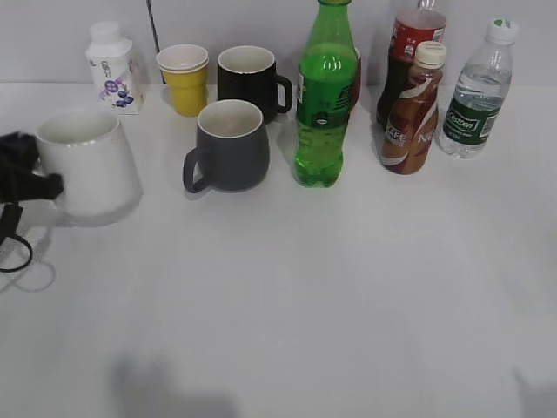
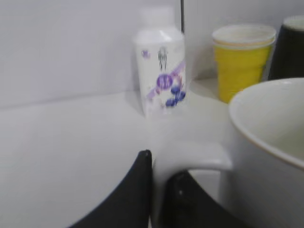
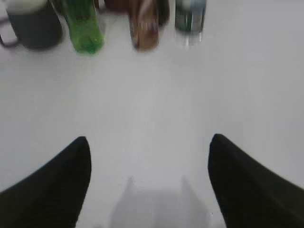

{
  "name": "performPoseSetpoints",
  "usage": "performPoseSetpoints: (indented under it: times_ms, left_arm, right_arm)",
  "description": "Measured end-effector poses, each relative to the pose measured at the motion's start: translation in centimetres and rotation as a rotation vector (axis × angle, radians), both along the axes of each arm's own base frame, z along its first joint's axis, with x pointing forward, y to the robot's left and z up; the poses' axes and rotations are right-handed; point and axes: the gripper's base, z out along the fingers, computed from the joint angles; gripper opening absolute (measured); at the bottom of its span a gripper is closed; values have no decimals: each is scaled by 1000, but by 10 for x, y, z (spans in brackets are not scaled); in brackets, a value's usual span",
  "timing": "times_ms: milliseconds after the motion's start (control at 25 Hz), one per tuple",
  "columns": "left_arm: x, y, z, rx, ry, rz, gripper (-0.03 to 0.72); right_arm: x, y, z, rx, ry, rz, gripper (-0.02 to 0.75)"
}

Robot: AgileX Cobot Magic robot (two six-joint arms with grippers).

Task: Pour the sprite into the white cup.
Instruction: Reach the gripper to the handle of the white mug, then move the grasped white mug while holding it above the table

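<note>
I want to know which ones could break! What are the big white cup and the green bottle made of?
The white cup looks like glazed ceramic: thick rim, smooth, slightly shiny, solid white walls. It could break. The green bottle looks like thin plastic: see-through green, glossy highlights, ridged base. It likely wouldn't shatter.

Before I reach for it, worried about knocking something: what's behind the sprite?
A red-labelled dark bottle stands behind and to the right of the sprite; something red directly behind is mostly covered by it.
</note>
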Motion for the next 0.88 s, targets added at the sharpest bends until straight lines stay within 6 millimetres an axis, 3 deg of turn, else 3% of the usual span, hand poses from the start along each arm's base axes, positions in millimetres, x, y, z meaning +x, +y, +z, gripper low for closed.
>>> performPoseSetpoints:
  times_ms: [200, 360, 600, 760, 880]
  left_arm:
    - [-6, -2, 29, 7, -95, -32, 43]
    - [-12, -5, 50, 27, -142, -64, 43]
    - [-22, -5, 72, 63, -153, -81, 43]
    - [-30, -7, 85, 95, -171, -105, 43]
    - [-35, -7, 92, 112, -176, -109, 43]
  right_arm:
    - [27, 3, 40, -42, -362, 12, 575]
    - [65, 1, 63, -52, -542, -57, 575]
    - [136, 1, 61, -44, -538, -155, 575]
    - [166, 5, 54, 55, -553, -168, 575]
    - [187, 18, 36, 118, -514, -63, 575]
